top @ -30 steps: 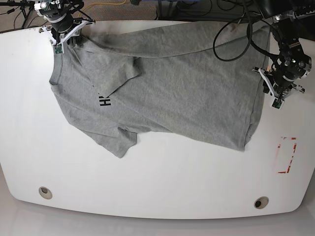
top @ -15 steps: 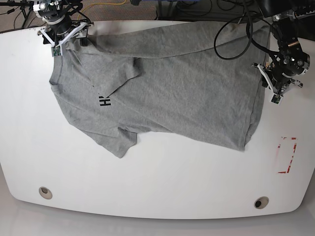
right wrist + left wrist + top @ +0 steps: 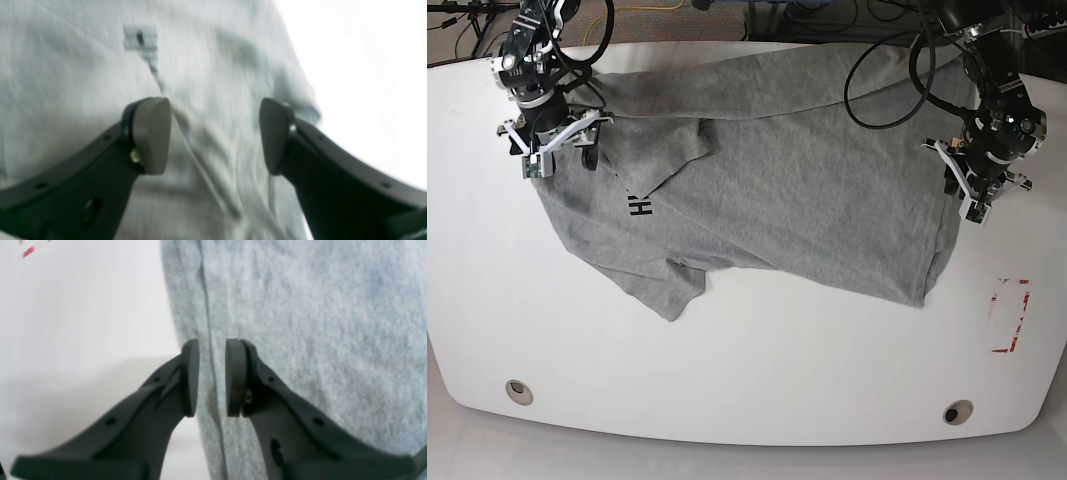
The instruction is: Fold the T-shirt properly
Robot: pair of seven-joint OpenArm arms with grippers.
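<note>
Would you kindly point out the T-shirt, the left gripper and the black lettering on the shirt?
T-shirt [image 3: 807, 190]: base view, on the middle of the grey body.
left gripper [image 3: 211, 376]: left wrist view, midway between its fingertips, over the shirt's edge.
black lettering [image 3: 640, 206]: base view, on the printed letters.

Bright, even light; both wrist views blurred.

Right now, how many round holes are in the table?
2, both near the table's front edge: one hole at front left of the base view, one at front right. The shirt may hide others.
</note>
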